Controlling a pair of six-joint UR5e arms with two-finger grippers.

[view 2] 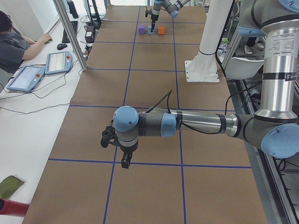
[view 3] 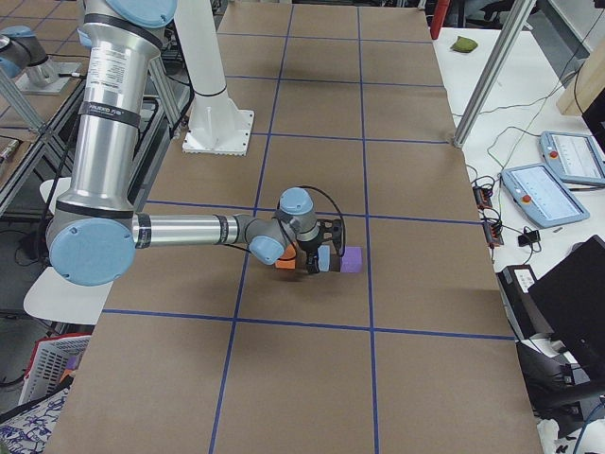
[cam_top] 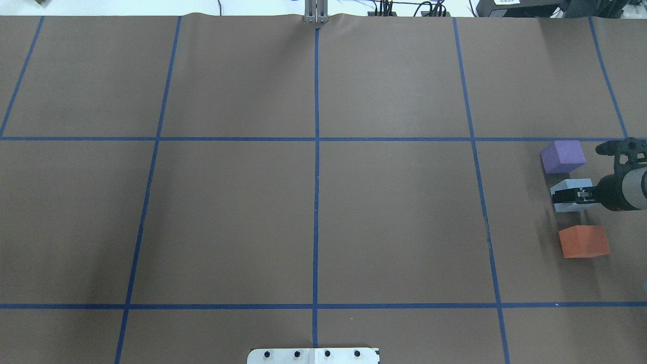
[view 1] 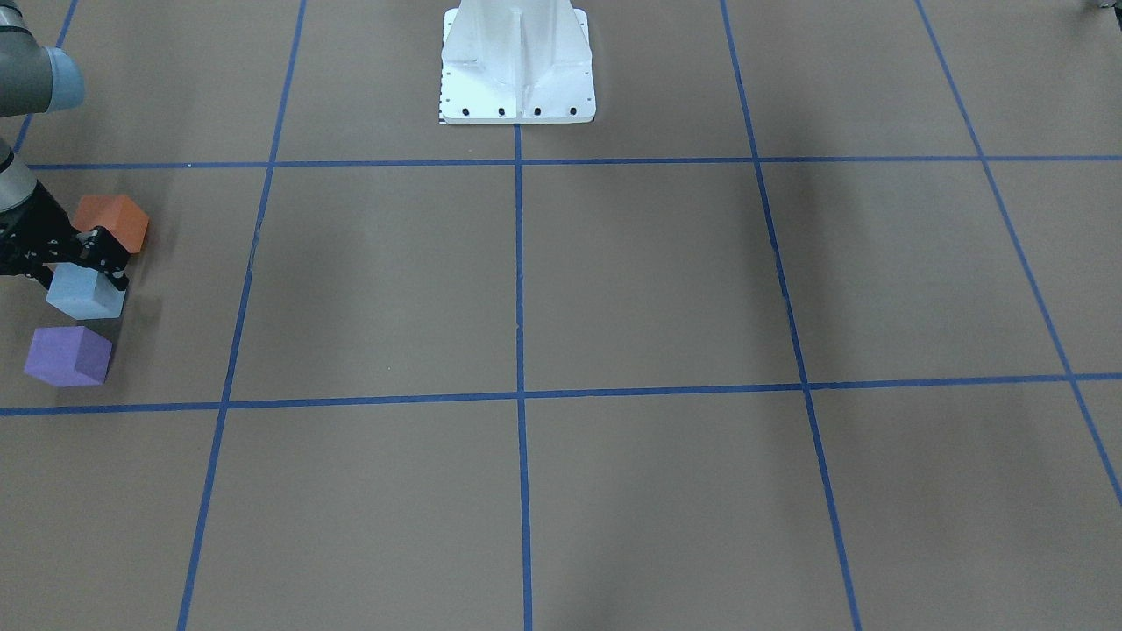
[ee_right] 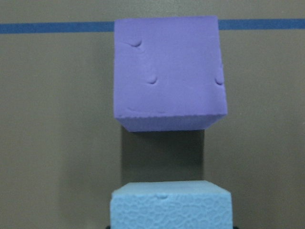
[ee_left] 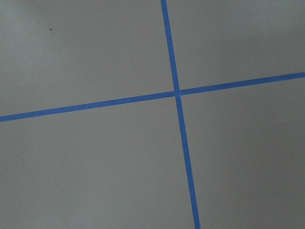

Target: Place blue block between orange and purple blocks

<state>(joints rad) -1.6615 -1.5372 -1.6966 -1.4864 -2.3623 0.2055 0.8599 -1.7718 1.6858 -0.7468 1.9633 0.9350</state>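
The light blue block [cam_top: 567, 190] sits between the purple block [cam_top: 562, 155] and the orange block [cam_top: 584, 241] at the table's right end, apart from both. My right gripper [cam_top: 573, 198] is open at the blue block, low at the table; the block rests on the surface. In the front view the same row shows orange [view 1: 114, 220], blue [view 1: 85, 294] and purple [view 1: 67, 355]. The right wrist view shows the purple block [ee_right: 167, 71] beyond the blue block [ee_right: 170, 205]. My left gripper [view 2: 117, 150] hovers over bare table at the far left; I cannot tell if it is open or shut.
The robot's white base [view 1: 517, 66] stands at mid table on the robot's side. Blue tape lines [cam_top: 317, 151] divide the brown surface into squares. The left wrist view shows only a tape crossing [ee_left: 177, 92]. An operator sits beside tablets [view 2: 28, 77].
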